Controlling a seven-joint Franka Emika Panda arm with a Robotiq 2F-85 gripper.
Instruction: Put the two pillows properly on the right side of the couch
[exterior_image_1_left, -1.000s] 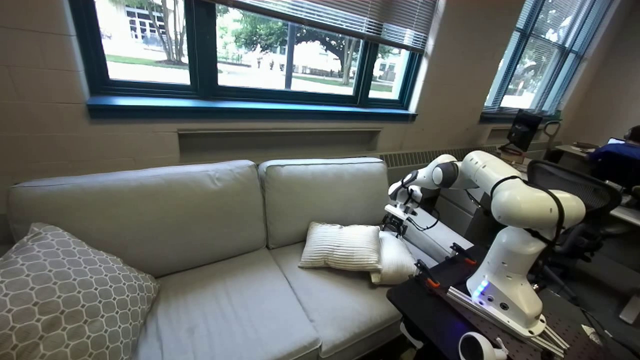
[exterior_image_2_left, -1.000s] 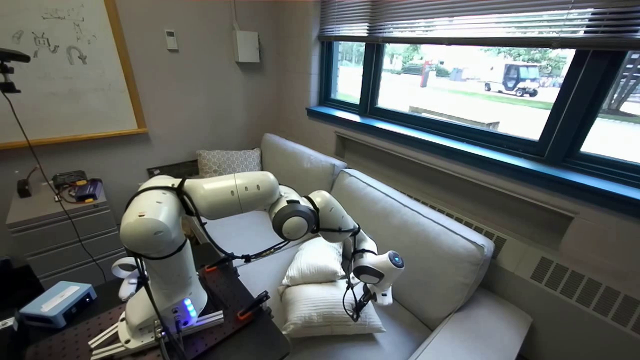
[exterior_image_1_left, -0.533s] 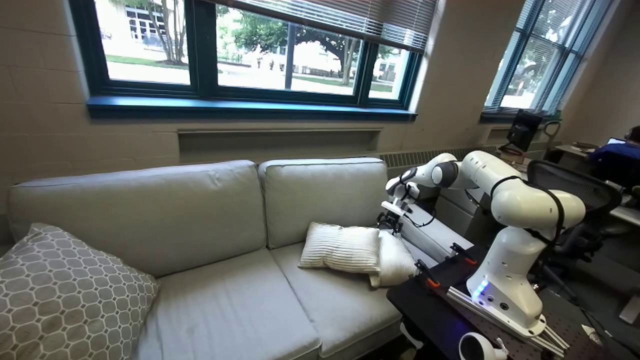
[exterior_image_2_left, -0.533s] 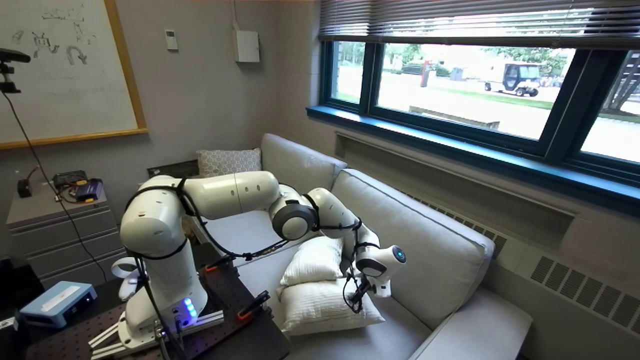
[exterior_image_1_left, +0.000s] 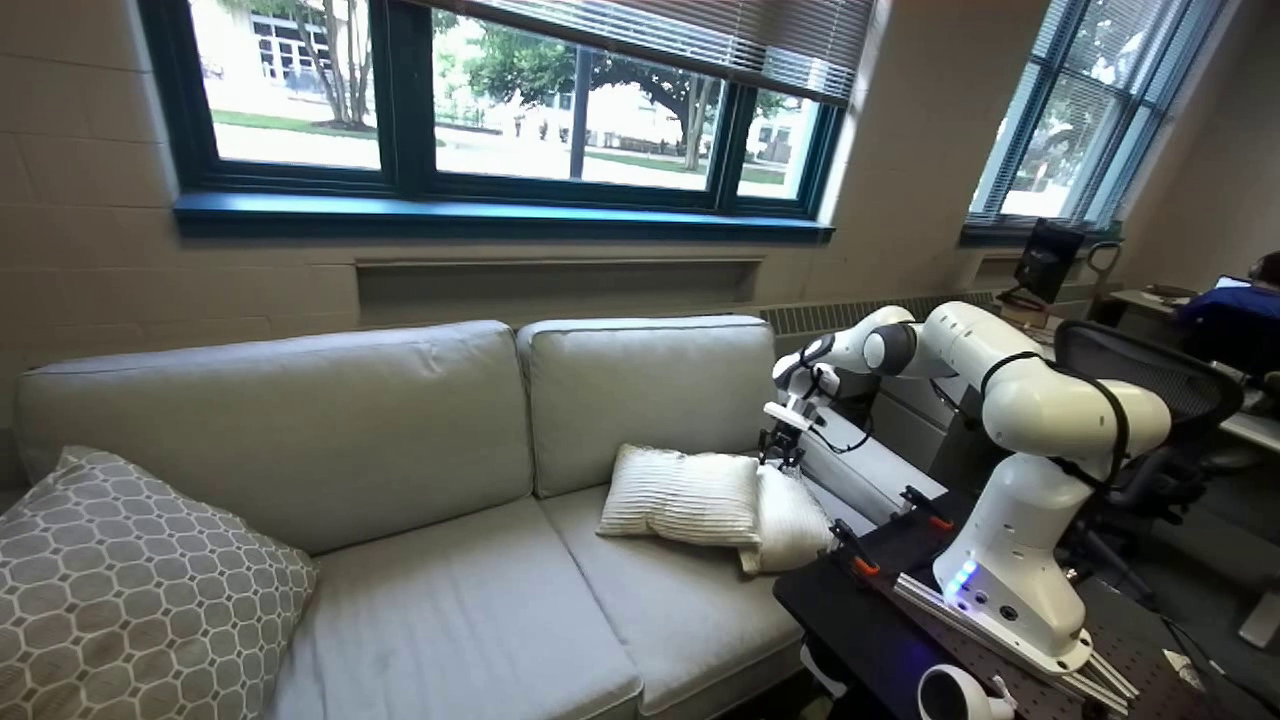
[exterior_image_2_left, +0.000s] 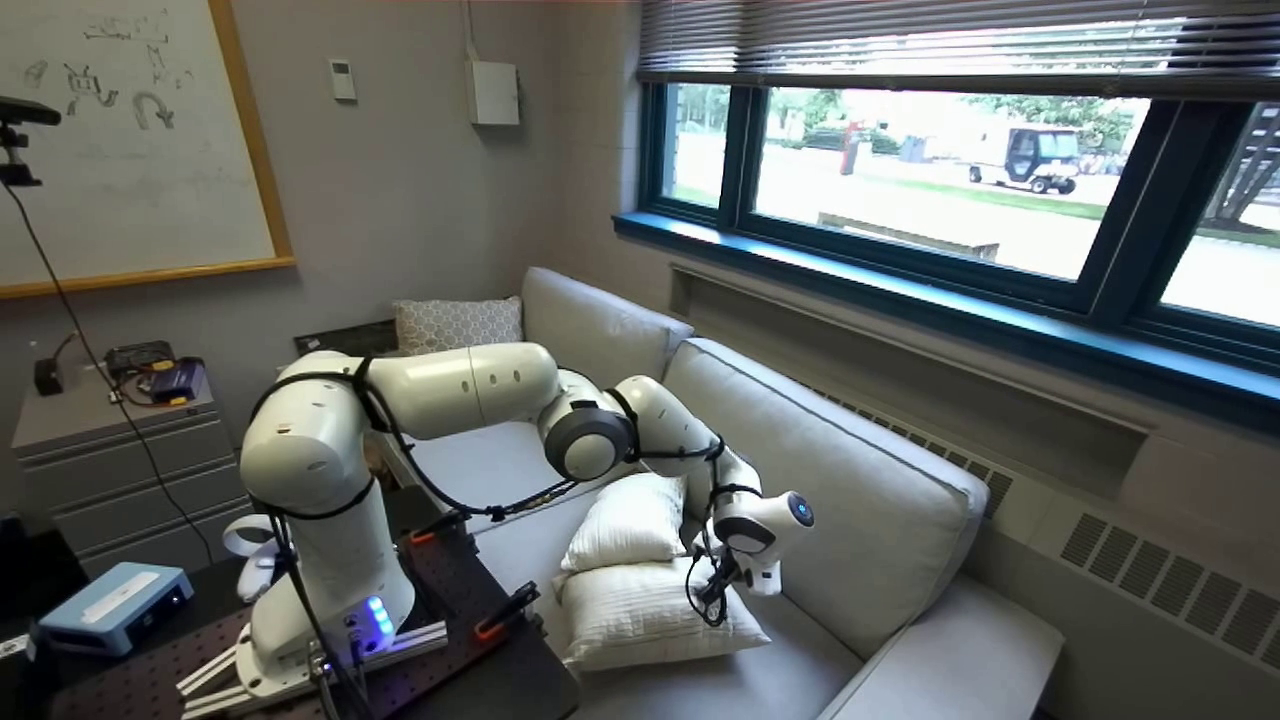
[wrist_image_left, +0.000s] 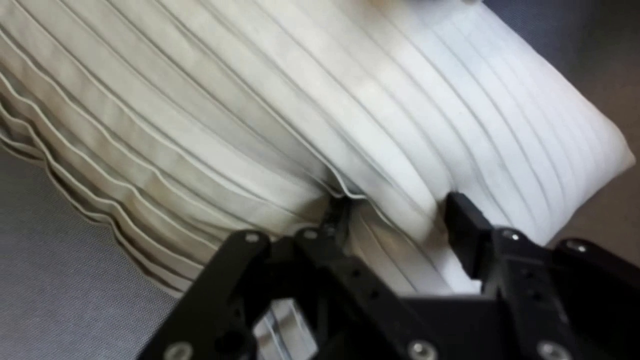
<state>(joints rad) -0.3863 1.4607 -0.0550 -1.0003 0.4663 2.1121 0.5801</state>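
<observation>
The two off-white pleated pillows lie on the right seat cushion of the cream couch (exterior_image_1_left: 450, 600) in an exterior view. The left pillow (exterior_image_1_left: 680, 495) leans over the edge of the right pillow (exterior_image_1_left: 785, 530). In an exterior view the left pillow (exterior_image_2_left: 630, 520) is farther and the right pillow (exterior_image_2_left: 640, 620) nearer. My gripper (exterior_image_1_left: 780, 463) points down at the back part of the right pillow; it also shows there (exterior_image_2_left: 712, 602). In the wrist view the fingers (wrist_image_left: 397, 212) stand apart, pressed into the pillow (wrist_image_left: 280, 115), with pleated fabric bunched between them. Whether they squeeze it is unclear.
A larger grey patterned pillow (exterior_image_1_left: 150, 590) lies at the couch's far left end. The padded couch arm (exterior_image_2_left: 970, 650) and back cushion (exterior_image_2_left: 810, 480) flank the gripper. Clamps (exterior_image_2_left: 505, 612) with orange tips stick up from the black table edge beside the seat.
My gripper has moved slightly left and into the right pillow, and that pillow has shifted a little with it. In the last half second the arm has hardly moved.
</observation>
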